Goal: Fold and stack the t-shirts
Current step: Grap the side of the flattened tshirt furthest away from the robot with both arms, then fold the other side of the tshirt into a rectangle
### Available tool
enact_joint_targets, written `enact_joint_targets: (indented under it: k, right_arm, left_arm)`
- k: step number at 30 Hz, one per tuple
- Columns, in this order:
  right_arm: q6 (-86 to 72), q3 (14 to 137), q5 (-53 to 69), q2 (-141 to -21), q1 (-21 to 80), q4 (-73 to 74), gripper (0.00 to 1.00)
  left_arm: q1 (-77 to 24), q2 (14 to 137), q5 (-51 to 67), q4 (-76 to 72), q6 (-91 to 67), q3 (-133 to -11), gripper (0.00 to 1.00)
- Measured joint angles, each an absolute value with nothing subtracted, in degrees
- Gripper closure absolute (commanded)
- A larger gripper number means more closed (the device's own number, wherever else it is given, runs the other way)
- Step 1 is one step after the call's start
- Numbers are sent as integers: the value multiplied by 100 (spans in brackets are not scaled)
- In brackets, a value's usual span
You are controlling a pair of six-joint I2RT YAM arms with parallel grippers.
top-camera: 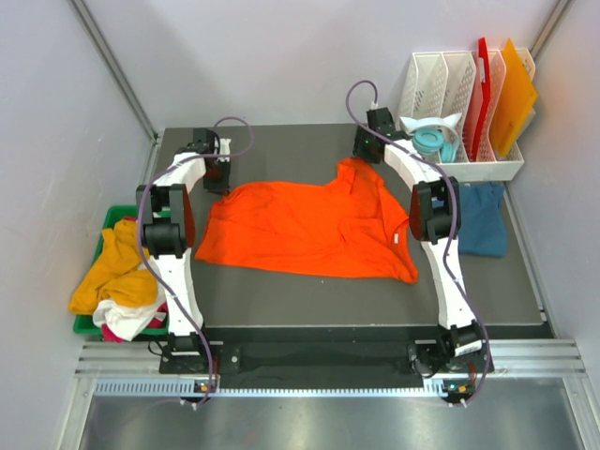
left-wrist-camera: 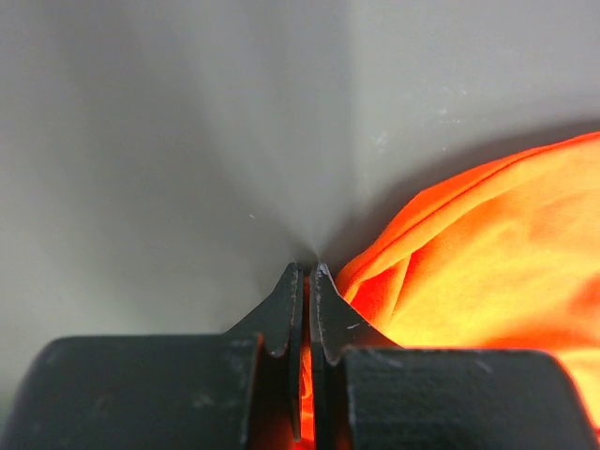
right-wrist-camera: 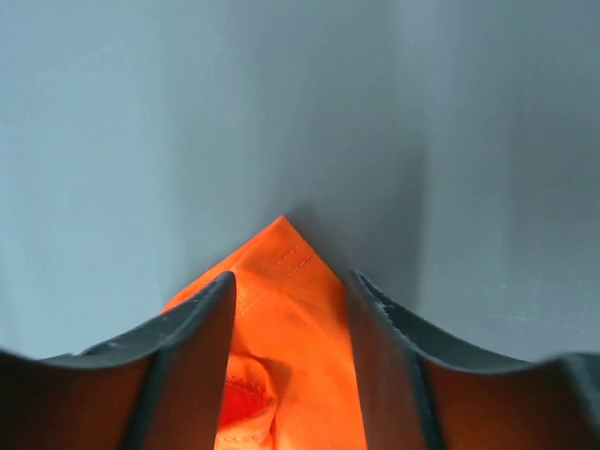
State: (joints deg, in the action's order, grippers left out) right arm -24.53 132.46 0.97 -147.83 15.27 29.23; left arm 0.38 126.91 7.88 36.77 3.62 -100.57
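The dark grey tabletop took up most of the view from above. On its middle lay the orange t-shirt, spread out mostly flat, with its far right corner pulled up toward the back. The shirt reached from one arm across to the other.

Off the left edge of the tabletop sat a green bin. A yellow t-shirt spilled out of it in a heap, and a white t-shirt lay bunched under that, with a bit of pink cloth showing beside it.

At the far right corner stood a white rack. A red board and an orange board stood upright in its slots. Just in front of the rack, a blue t-shirt lay near the right edge, partly hidden by the right arm.

The left tool was at the far left corner of the orange t-shirt. Its two fingers were pressed almost together, and a thin bit of orange cloth was pinched between them.

The right tool was at the far right corner. Its fingers stood partly apart, one on each side of a pointed corner of the orange cloth. They were not squeezed tight on it.
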Motion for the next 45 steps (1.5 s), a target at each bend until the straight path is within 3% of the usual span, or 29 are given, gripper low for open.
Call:
enact_joint_targets:
  k: [4, 5, 8, 21, 34, 45]
  right_arm:
    - [-2475, 13249, 95, -14805, 1527, 2952, 74]
    - [-2499, 13251, 91, -14816, 1527, 2969, 87]
    - [-2508, 13251, 75, -14829, 1527, 2998, 100]
    - [-2530, 13002, -338, -14571, 1527, 2860, 100]
    - [-2434, 12149, -628, -12689, 1555, 2786, 100]
    - [-2145, 11380, -690, -12219, 1612, 2694, 100]
  left_arm:
    - [38, 12689, 821, 3706, 362, -10057, 100]
    - [38, 12689, 829, 3712, 362, -10057, 100]
    - [38, 12689, 840, 3723, 362, -10057, 100]
    - [32, 12551, 878, 3769, 377, -9883, 100]
    - [32, 11699, 847, 3555, 309, -9378, 100]
    - [32, 11135, 659, 3111, 209, -8858, 100]
